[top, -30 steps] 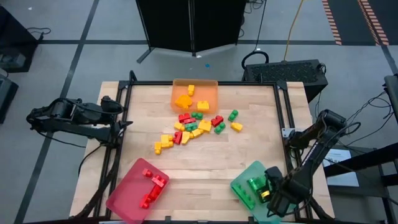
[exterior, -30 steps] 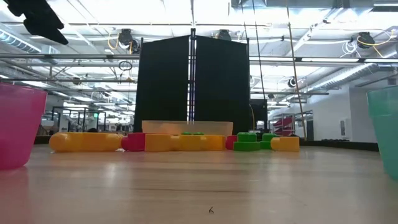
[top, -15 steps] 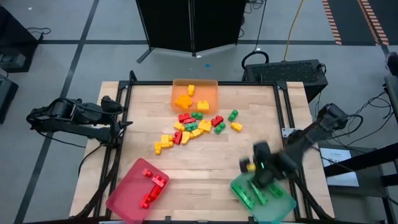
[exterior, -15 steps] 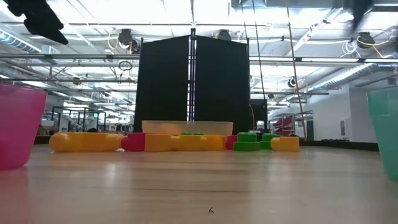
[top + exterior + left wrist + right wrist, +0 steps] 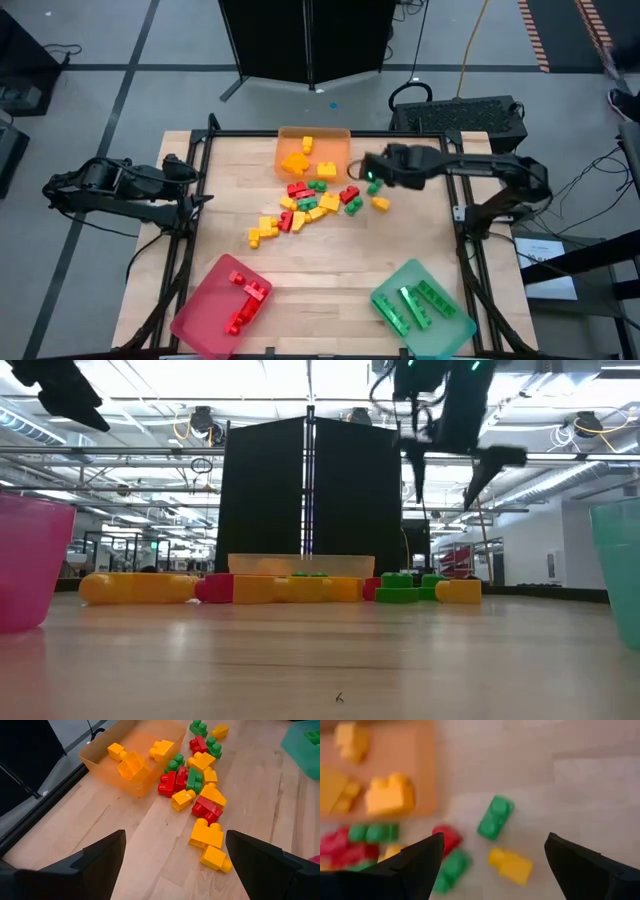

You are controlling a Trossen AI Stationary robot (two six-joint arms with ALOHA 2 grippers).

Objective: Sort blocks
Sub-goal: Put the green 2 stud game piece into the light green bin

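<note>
The blocks (image 5: 315,205) lie scattered in a loose pile on the middle of the table, red, green and yellow. My right gripper (image 5: 368,178) hangs open above the pile's right end, over a lone green block (image 5: 495,816) with a yellow block (image 5: 510,865) beside it. In the low view my right gripper (image 5: 450,480) is well above the table with its fingers spread. My left gripper (image 5: 193,197) waits open at the table's left edge; past its fingers, the left wrist view shows the pile (image 5: 197,785).
An orange tray (image 5: 340,140) at the far edge holds yellow blocks. A red tray (image 5: 200,315) at the near left holds red blocks. A green tray (image 5: 455,325) at the near right holds green blocks. Bare wood lies between the pile and the near trays.
My right gripper has swung from over the green tray at the near right corner toward the far edge and the table's left, and now hangs over the pile's right end. The green blocks in that tray, then partly hidden under the gripper, now all show.
</note>
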